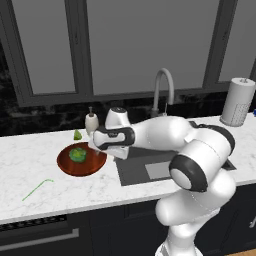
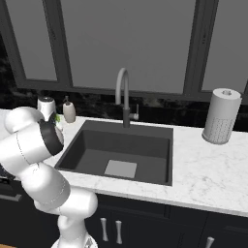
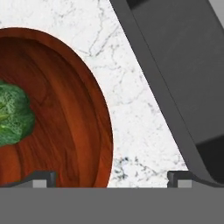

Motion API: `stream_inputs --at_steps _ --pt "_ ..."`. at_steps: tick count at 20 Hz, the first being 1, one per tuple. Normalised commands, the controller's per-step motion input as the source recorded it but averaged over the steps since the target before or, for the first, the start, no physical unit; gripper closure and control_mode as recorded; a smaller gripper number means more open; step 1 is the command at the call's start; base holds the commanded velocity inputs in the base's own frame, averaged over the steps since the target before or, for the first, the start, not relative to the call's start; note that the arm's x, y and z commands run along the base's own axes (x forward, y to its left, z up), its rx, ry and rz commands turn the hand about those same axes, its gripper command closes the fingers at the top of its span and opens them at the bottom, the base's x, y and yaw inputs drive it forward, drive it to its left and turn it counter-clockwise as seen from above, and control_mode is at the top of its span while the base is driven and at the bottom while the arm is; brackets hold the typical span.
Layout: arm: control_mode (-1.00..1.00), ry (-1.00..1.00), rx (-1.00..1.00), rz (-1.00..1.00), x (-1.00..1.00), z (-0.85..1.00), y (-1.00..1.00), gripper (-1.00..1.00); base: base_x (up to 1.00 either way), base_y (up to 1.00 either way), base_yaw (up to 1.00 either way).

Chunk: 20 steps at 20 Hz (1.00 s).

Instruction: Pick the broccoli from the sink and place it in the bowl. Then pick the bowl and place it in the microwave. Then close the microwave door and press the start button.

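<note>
Small green bumpy broccoli (image 1: 77,154) lies inside glossy reddish-brown wooden bowl (image 1: 92,165), on white marble surface (image 1: 30,165) left of dark sink (image 1: 132,170). End effector (image 3: 111,177) released, empty, straddling bowl's right rim. Risk: thin rim slips, bowl tips, broccoli rolls out.

White marble countertop (image 2: 203,169) runs across the scene; dark cabinets (image 2: 145,227) with pale handles below; black marbled backsplash (image 1: 45,117) behind; large grey-framed windows (image 1: 125,45) with frosted grey panes above; paper towel roll (image 2: 221,115) stands on the counter at right; soap dispenser (image 2: 69,111) near the backsplash; even flat light.
</note>
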Motion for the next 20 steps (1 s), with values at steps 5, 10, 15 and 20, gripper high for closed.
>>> stream_inputs --at_steps 5,10,15,20 --pt "-1.00 0.07 0.00 0.04 0.67 -0.45 0.03 -1.00 0.00 0.00 0.00" --pt "-1.00 0.01 0.00 0.07 0.45 -0.16 0.02 -1.00 0.00 0.00 0.00" --pt "-1.00 0.00 0.00 0.08 0.16 -0.01 0.09 -1.00 0.00 0.00 0.00" --pt "-1.00 0.00 0.00 0.08 0.00 -0.12 0.05 1.00 0.00 0.00 0.00"
